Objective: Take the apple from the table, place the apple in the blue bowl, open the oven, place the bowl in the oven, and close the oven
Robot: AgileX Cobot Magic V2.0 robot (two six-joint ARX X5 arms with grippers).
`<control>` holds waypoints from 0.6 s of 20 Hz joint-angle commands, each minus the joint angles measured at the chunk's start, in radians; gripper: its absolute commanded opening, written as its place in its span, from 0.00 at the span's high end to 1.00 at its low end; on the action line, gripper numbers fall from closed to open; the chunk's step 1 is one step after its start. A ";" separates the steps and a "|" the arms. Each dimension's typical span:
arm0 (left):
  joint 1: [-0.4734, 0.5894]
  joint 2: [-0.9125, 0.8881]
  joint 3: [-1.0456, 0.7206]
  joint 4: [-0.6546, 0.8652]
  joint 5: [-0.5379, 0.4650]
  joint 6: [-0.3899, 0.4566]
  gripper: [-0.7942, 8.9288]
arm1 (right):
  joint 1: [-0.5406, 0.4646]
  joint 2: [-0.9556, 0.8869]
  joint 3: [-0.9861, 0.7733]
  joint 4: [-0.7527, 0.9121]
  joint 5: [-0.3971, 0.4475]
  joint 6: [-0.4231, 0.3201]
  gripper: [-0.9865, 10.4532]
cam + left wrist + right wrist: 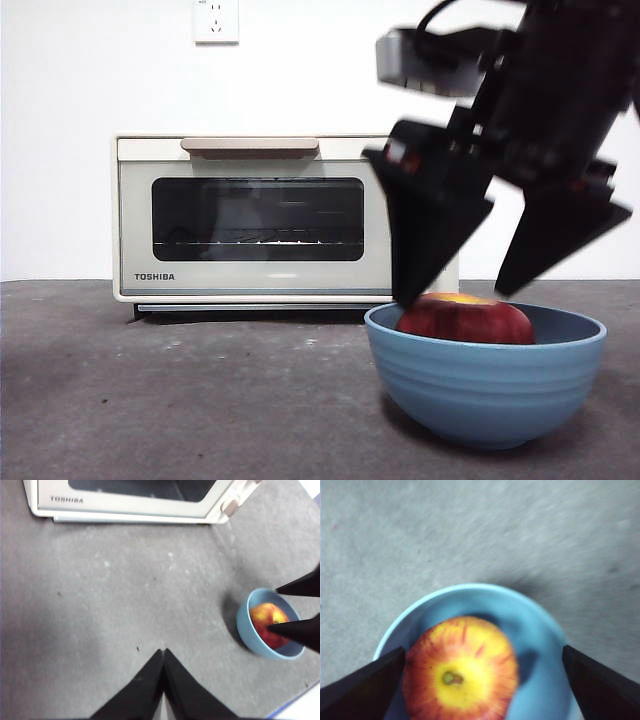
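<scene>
On the left of the dark grey matte counter (180, 400) stands the cream-white boxy oven (270, 220), its dark glass door shut under the beige bar handle. The left gripper (163, 652) hangs over bare counter before that door, jaws pressed together, so it looks the nearer one for opening. To the right, the dark red, yellow-topped apple (462, 670) lies in the glossy blue bowl (487, 385); the right gripper (458, 300) reaches down to it, jaws spread wide, one fingertip at the fruit's edge.
</scene>
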 commanded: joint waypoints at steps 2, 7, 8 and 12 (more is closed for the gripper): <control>-0.020 0.056 0.025 0.092 0.006 -0.027 0.91 | 0.002 -0.063 0.077 -0.056 0.115 -0.037 0.48; -0.079 0.206 0.070 0.240 -0.002 -0.030 0.91 | -0.079 -0.165 0.093 -0.292 0.412 -0.040 0.48; -0.092 0.244 0.087 0.277 -0.014 -0.031 0.91 | -0.114 -0.181 0.092 -0.327 0.406 -0.040 0.48; -0.134 0.421 0.187 0.428 -0.038 -0.044 0.91 | -0.227 -0.201 0.089 -0.406 0.261 -0.037 0.48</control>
